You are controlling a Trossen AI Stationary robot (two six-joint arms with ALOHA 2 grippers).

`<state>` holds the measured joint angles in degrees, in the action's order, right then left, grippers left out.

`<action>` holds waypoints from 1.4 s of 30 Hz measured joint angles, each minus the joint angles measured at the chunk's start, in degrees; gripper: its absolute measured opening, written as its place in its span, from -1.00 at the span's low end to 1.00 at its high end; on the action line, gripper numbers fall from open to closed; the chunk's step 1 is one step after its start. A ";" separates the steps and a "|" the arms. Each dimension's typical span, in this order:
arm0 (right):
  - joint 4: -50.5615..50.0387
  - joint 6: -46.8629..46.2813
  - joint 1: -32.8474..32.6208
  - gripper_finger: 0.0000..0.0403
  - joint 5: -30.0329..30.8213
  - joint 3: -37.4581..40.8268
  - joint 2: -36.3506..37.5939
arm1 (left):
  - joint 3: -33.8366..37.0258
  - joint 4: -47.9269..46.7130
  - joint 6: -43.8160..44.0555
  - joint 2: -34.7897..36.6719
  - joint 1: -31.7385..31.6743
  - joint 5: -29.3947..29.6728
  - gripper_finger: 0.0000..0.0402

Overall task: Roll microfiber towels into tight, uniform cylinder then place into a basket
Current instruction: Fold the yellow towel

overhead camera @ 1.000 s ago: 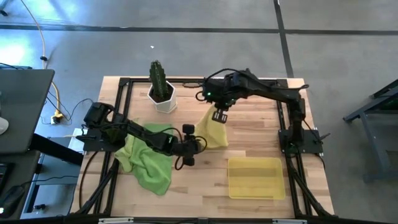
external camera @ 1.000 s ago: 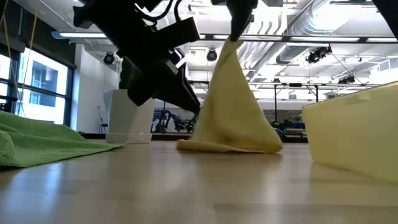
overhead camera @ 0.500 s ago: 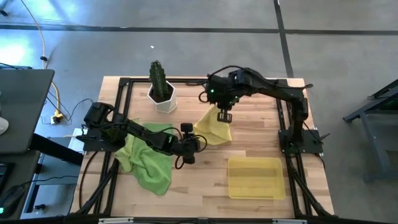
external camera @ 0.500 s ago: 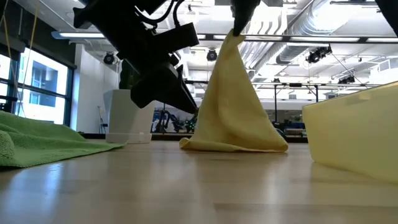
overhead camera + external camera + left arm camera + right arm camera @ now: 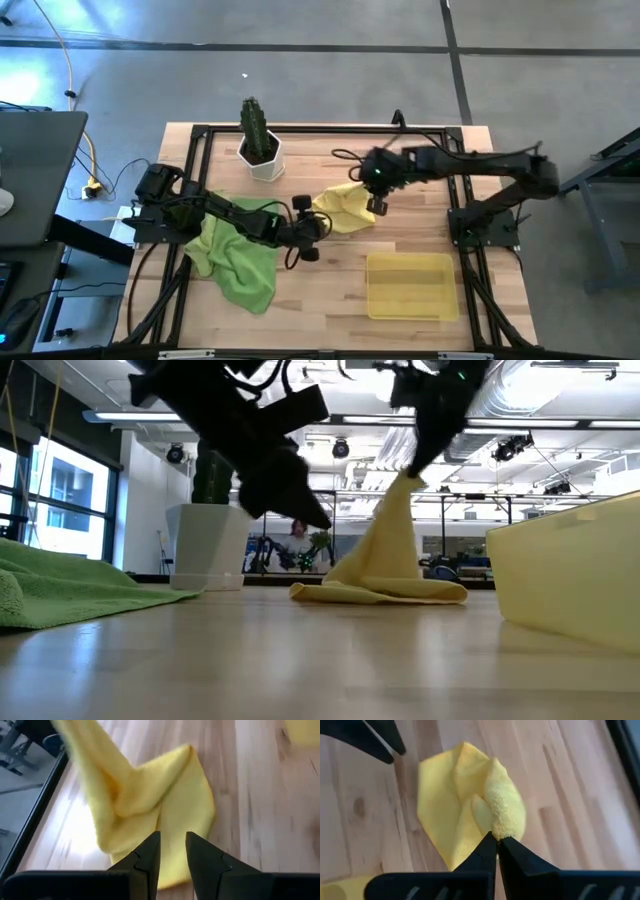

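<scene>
While partly lifted, yellow towel (image 5: 345, 206) bunched.

the towel (image 5: 470, 815) pinched at the tips of the right gripper (image 5: 496, 842) is bright yellow and plain, with no pattern. both grippers are black; the left gripper (image 5: 172, 851) has its black fingers (image 5: 148, 856) just above the yellow cloth. well behind the left fingers lie lime green towels (image 5: 240, 265), plain too. the basket (image 5: 411, 286) is see-through yellow. the table (image 5: 330, 290) is light brown wood with stripes. a dark green cactus (image 5: 254, 126) stands in a white pot (image 5: 263, 159).
</scene>
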<state>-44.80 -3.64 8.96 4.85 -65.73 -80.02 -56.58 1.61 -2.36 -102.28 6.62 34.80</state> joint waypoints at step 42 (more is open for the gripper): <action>21.18 -10.34 -1.26 -1.00 -4.85 19.68 8.45 | -1.79 11.79 -20.32 -13.51 -10.00 -7.31 -0.34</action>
<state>-23.62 -13.98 7.70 0.00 -46.05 -71.57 -58.37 13.40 -22.68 -115.79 -3.38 27.49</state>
